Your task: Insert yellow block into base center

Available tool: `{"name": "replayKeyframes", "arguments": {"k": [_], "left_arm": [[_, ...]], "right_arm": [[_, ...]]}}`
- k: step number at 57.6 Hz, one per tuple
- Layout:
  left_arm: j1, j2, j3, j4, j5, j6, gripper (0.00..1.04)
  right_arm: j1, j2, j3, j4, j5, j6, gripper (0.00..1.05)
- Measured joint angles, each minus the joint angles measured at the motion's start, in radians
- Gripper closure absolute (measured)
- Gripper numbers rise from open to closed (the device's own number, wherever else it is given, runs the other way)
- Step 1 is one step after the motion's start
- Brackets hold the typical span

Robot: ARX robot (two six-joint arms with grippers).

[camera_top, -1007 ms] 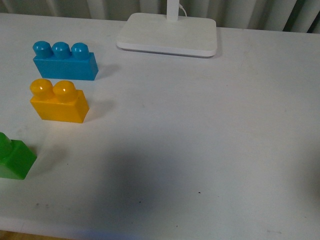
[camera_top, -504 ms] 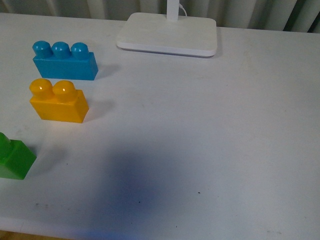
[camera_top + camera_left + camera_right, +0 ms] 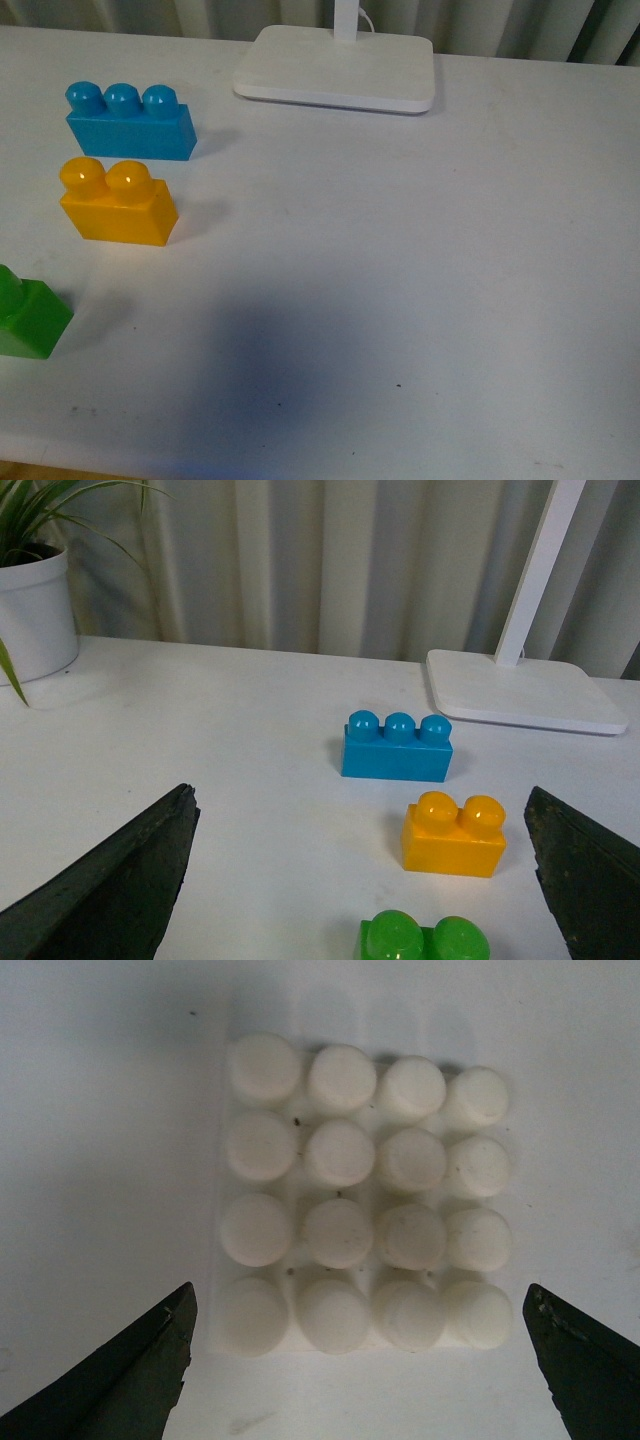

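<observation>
Two claws were over the white table, and neither had anything in it. The left claw hung with its dark fingers spread wide and released. The right claw was spread just as wide.

Nothing of the job looked done to me. The yellow block, a chunky orange-yellow plastic brick with two rounded studs, sat untouched on the table. It was ahead of the left claw, off its centre line and nearer one finger than the other. The base, a thin white square plate with a four-by-four grid of round studs, lay directly beneath the right claw. It sat squarely between the fingers with every stud bare, and it did not show from the front. Picking up, carrying over and pressing onto the middle four studs were all left to do, I reckoned.

The block stood upright with its studs up. Its long axis ran roughly in line with the gap from one left finger to the other, so across the robot's front. A long blue plastic three-stud brick sat farther out from that claw. A green plastic brick lay closer in. The flat smooth white lamp foot was farthest off.
</observation>
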Motion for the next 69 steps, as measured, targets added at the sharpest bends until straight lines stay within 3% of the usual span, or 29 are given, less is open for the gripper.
{"name": "replayKeyframes", "arguments": {"k": [13,69], "left_arm": [[0.0,0.0,0.0,0.0,0.0,0.0,0.06],[0.0,0.0,0.0,0.0,0.0,0.0,0.06]], "right_arm": [[-0.051,0.097,0.073,-0.052,-0.035,-0.04,0.09],[-0.011,0.182,0.171,-0.096,-0.081,0.032,0.09]]}}
